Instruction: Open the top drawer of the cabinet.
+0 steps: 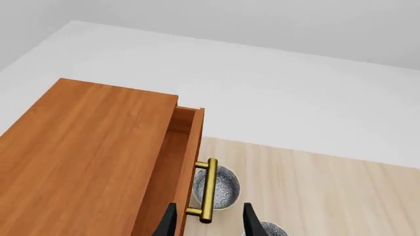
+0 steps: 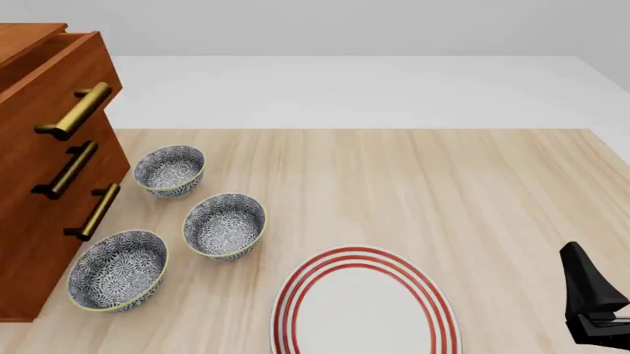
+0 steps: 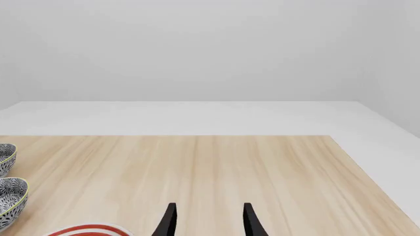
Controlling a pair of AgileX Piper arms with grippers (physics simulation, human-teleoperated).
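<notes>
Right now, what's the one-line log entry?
top drawer: slightly open | left hand: open, clear of handle | right hand: open, idle

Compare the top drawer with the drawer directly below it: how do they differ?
The top drawer is pulled out past the cabinet front; the middle drawer sits flush. The top drawer's handle shines bright brass in the front view; the middle drawer's handle looks darker. Both are reddish-brown wood with bar handles.

Three patterned bowls [image 2: 224,225] crowd the table [image 2: 443,192] just beside the cabinet [image 2: 40,221], a striped plate [image 2: 367,306] near them; right half lies open wood.
</notes>
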